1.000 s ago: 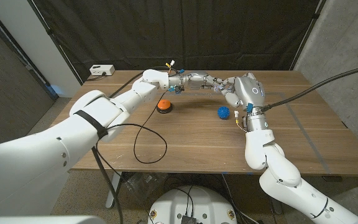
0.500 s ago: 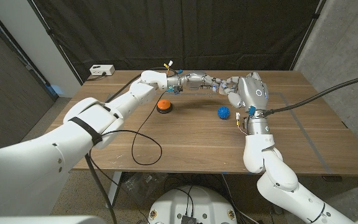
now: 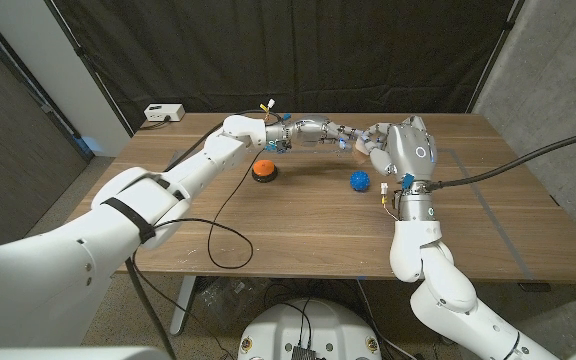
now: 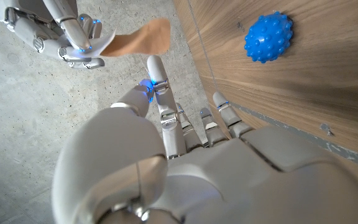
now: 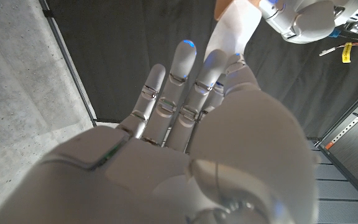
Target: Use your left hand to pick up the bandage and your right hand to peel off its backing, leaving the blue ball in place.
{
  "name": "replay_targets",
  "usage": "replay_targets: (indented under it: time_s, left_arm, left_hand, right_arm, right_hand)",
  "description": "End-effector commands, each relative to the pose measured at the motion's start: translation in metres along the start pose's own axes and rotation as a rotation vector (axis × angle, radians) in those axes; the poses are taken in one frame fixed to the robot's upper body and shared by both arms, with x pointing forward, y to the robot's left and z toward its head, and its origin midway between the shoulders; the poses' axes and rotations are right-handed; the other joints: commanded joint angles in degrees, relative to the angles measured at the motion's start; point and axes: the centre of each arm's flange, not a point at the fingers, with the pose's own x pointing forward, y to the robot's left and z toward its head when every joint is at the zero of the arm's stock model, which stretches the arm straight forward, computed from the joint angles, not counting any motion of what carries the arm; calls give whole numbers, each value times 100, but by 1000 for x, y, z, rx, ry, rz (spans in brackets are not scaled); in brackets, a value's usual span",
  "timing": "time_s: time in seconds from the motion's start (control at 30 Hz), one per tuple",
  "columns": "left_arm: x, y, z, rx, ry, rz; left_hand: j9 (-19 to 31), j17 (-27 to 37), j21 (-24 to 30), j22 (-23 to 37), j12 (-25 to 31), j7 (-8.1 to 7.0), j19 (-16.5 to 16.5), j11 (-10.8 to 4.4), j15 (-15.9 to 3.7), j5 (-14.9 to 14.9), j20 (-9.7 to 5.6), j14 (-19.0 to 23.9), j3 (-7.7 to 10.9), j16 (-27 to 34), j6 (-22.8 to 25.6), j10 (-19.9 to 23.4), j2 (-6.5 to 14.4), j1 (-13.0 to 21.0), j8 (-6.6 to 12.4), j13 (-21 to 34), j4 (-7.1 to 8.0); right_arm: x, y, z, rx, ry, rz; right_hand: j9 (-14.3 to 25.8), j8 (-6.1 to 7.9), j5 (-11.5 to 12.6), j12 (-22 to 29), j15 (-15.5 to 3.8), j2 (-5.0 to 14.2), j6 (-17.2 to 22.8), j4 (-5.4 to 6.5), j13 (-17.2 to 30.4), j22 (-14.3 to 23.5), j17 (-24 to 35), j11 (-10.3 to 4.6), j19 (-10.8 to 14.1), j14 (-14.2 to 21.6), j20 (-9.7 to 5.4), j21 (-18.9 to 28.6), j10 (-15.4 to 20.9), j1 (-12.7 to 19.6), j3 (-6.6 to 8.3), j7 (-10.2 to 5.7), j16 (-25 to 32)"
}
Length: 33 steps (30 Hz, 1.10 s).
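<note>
Near the middle of the head picture an orange button (image 3: 264,171) sits on the wooden bench (image 3: 298,225), and the blue ball (image 3: 359,181) lies a little to the right of it, well apart. A black cable (image 3: 230,215) makes a loop over the bench below the button. In the upper left of the frame a white box (image 3: 164,113) stands at the far bench edge.

Both hands meet in the air above the far part of the bench, in the upper middle of the frame. The left hand (image 3: 320,131) reaches from the left and the right hand (image 3: 393,148) from the right, and the bandage (image 4: 143,37) is between them, above the bench and not on it. In the left wrist picture the right hand pinches the white backing end of the tan strip in its fingertips (image 4: 79,48); a finger of the left hand points up just under the strip, but I cannot tell if the left hand really holds it.

In the head picture the bandage is small but can just be made out. In the right wrist picture the back of the right hand covers most of the grip, and a white piece (image 5: 232,28) and a bit of the tan strip show beyond the fingers.
</note>
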Motion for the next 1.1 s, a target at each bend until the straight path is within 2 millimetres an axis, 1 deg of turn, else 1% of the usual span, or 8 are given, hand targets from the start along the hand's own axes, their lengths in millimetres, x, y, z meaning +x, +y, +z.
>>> replay_targets:
  time_s: [0.03, 0.2, 0.27, 0.43, 0.73, 0.93, 1.03, 1.1]
  left_arm:
    - [-6, -5, 6, 131, -3, 87]
    - [-7, -7, 11, 211, -15, 66]
    - [-5, -10, 16, 276, -18, 40]
    - [-2, -17, 26, 417, -9, 24]
    - [9, -27, 39, 524, -28, -56]
    - [10, -30, 43, 517, -53, -86]
    - [9, -27, 38, 398, -83, -105]
    - [6, -25, 36, 379, -93, -88]
  left_hand:
    - [-37, 17, 49, 11, 18, -142, -32, -20, -156, 9, 35, 57, 7, 47, -80, 41, -44, -53, -48, 11, 27]
    - [-462, 5, 86, 4, -98, -550, -195, 129, -24, -84, 133, -153, -179, -32, -1920, -539, -291, -137, -947, 28, -9]
    - [-595, -8, 63, -4, -103, -854, -290, 196, 35, -112, 176, -271, -305, -56, -2497, -761, -434, -214, -1260, 34, -8]
    - [-745, -51, 29, -19, -108, -1373, -361, 263, 62, -60, 195, -538, -573, -115, -3306, -1129, -747, -337, -1708, 38, -23]
    - [-809, -85, -51, -31, -111, -1424, -480, 396, 209, 34, 227, -833, -824, -151, -3677, -1490, -1031, -393, -1959, 40, -36]
    - [-791, -79, -99, -31, -34, -1371, -504, 417, 275, 112, 231, -864, -1009, -86, -2944, -1534, -1110, -498, -1702, 43, 34]
    - [-810, -21, -112, -4, 66, -1064, -561, 420, 279, 87, 236, -820, -822, -1, -2315, -1345, -349, -514, -1520, 43, 264]
    - [-824, -22, -117, 2, 89, -897, -598, 395, 266, 30, 253, -814, -749, 1, -2082, -1283, -247, -423, -1450, 38, 215]
  right_arm:
    - [-1, -7, 1, 68, -21, -12]
    - [0, -10, -3, 157, -34, -6]
    - [1, -10, -4, 179, -34, -15]
    - [2, -8, -6, 234, -47, 2]
    - [7, -4, -5, 274, -65, 12]
    - [9, -3, -4, 250, -63, 14]
    - [10, -2, -4, 246, -63, 17]
    - [11, -2, -4, 247, -62, 17]
  right_hand:
    - [34, 39, 41, 41, -455, 11, 62, -22, 21, -2, 42, 10, -2, 78, -290, 56, 53, 37, -53, -7, -6]
    - [37, 39, 53, 47, -455, 17, 64, -18, 51, -12, 66, 4, -13, 70, -290, 86, 37, 41, -62, -2, -31]
    - [40, 39, 56, 49, -456, 15, 60, -18, 53, -15, 89, 3, -15, 90, -292, 95, 46, 44, -65, 0, -19]
    - [43, 38, 62, 60, -455, 16, 60, -16, 80, -20, 117, 6, -23, 96, -294, 113, 42, 47, -72, -1, -21]
    - [53, 46, 74, 64, -455, 18, 79, -14, 97, -31, 152, 6, -32, 114, -279, 156, 50, 56, -88, 16, -41]
    - [55, 44, 81, 62, -454, 21, 84, -11, 100, -38, 199, 10, -40, 128, -275, 184, 60, 60, -99, 25, -43]
    - [61, 41, 82, 71, -454, 23, 73, -9, 132, -39, 207, 12, -45, 119, -283, 190, 36, 60, -101, 33, -50]
    - [66, 42, 83, 78, -454, 25, 74, -8, 154, -42, 208, 7, -47, 117, -286, 200, 31, 61, -107, 32, -62]
